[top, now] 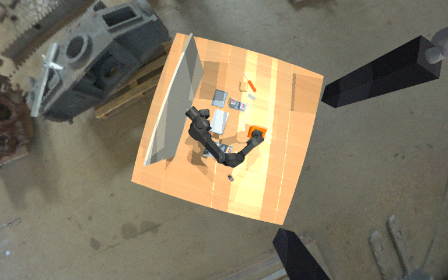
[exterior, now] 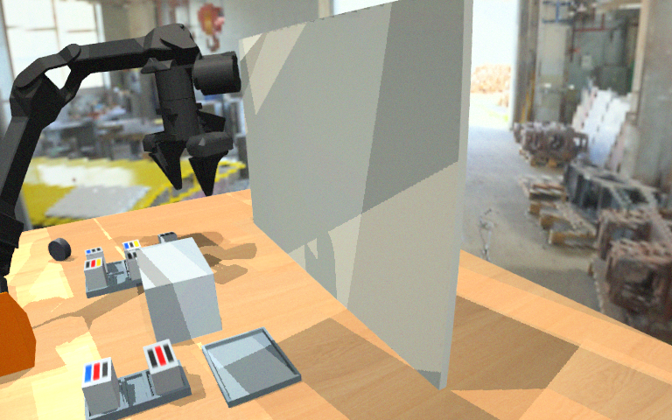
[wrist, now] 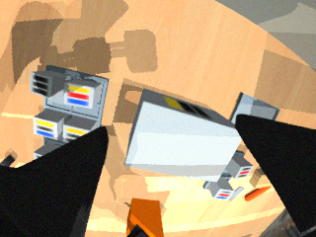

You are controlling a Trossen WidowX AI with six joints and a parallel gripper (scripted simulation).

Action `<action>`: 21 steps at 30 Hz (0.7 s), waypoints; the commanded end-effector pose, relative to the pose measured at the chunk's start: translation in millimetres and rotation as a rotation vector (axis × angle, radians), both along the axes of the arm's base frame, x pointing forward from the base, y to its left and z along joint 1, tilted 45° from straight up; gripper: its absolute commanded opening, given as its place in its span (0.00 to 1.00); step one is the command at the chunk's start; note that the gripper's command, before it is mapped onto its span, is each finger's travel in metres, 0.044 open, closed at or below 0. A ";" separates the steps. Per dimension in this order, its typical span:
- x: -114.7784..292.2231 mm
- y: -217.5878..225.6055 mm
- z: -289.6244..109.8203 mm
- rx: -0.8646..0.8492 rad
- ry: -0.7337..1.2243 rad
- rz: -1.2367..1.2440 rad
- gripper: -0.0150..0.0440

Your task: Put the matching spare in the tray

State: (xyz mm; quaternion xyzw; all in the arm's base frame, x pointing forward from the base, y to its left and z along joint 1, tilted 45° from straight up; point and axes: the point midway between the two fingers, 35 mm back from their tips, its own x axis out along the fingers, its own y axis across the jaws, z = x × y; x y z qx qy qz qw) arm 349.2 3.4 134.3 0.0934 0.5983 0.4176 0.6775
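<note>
Black fingers of the gripper (exterior: 191, 171) are spread wide and nothing is pinched; the gripper is held high at the upper left of the exterior view, beside the grey panel (exterior: 356, 163). Below it, left of centre, the grey box (exterior: 179, 290) stands on the wooden table (exterior: 495, 356). Striped spares (exterior: 100, 383) sit in holders at lower left and further back (exterior: 94, 267). The tray (exterior: 251, 366) lies at bottom centre, just beside the box.

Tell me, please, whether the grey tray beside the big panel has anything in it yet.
Empty. The tray shows only its bare grey floor in the exterior view, and the gripper hangs open above the table, holding nothing.
</note>
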 end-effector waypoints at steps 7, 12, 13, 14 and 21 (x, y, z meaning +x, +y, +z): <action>-95.7 86.3 43.3 0.102 -0.665 0.765 1.00; -118.8 98.8 46.4 0.131 -0.804 0.920 1.00; -118.8 98.8 46.4 0.131 -0.804 0.920 1.00; -118.8 98.8 46.4 0.131 -0.804 0.920 1.00; -119.1 100.3 44.7 0.130 -0.804 0.920 0.96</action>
